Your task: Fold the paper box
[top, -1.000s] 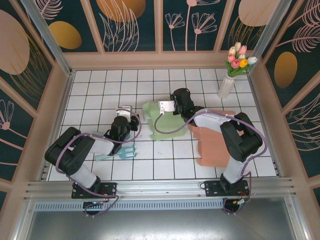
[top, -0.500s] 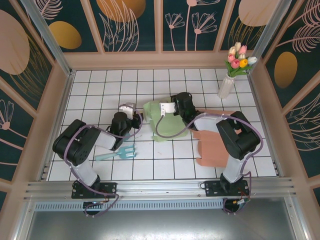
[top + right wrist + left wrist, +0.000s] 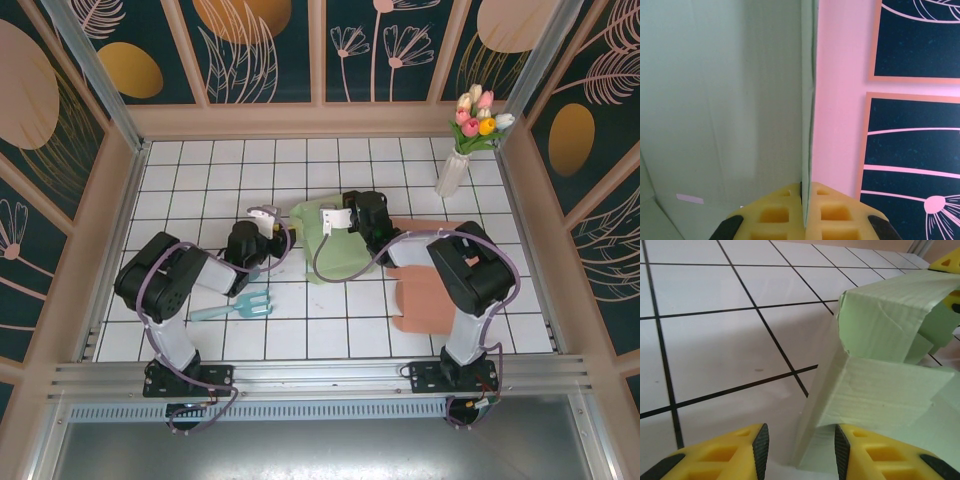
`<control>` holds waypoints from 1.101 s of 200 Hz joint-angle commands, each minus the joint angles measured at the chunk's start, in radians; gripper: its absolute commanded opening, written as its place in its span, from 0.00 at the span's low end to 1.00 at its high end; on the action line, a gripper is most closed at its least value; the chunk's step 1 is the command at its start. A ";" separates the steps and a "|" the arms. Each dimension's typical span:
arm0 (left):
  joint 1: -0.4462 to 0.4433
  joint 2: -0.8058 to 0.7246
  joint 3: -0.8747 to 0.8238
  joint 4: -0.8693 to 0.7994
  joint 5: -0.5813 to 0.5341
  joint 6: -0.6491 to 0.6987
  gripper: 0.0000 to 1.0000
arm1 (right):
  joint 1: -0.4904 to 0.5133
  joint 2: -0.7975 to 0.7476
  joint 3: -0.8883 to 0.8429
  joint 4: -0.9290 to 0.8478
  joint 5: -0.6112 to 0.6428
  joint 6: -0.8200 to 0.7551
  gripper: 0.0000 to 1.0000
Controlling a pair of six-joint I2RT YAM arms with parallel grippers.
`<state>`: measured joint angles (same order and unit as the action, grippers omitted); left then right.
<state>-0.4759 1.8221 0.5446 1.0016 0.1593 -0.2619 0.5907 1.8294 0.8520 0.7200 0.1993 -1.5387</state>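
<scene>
The white, black-gridded surface (image 3: 200,180) is ringed by dark panelled walls (image 3: 265,50) printed with flowers and leaves. On its right side a pink sheet (image 3: 430,300) of cut card lies flat, partly under the right arm. Just left of it, about mid-surface, lies the pale green paper box (image 3: 345,255), partly folded. Its base is flat on the tiles and its far end is raised into flaps, and its right edge overlaps the pink sheet. In the far right corner a white vase (image 3: 452,175) stands upright with tulips (image 3: 478,120) in it, well apart from the box. A teal rake (image 3: 240,308) lies flat on the tiles near the left arm, to the near-left of the box. The right pincer (image 3: 335,215) sits at the far end of the box. Seen from the right wrist, it (image 3: 805,200) is pressed tight on a thin upright green panel (image 3: 715,100), holding that panel by its edge. The left pincer (image 3: 270,238) lies low at the left side of the box. From the left wrist, it (image 3: 800,450) stands partly apart, and the creased corner of a folded green wall (image 3: 890,320) reaches down between its two yellow fingers (image 3: 715,455), closer to the right-hand finger than to the other. Whether either pad touches the paper cannot be told.
</scene>
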 commanded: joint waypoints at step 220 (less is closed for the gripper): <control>-0.004 0.073 0.035 0.194 0.204 -0.070 0.39 | 0.026 0.080 -0.008 0.103 0.068 0.072 0.00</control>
<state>-0.4767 1.8801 0.6048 1.0962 0.2539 -0.3267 0.6079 1.8725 0.8276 0.8429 0.2474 -1.5188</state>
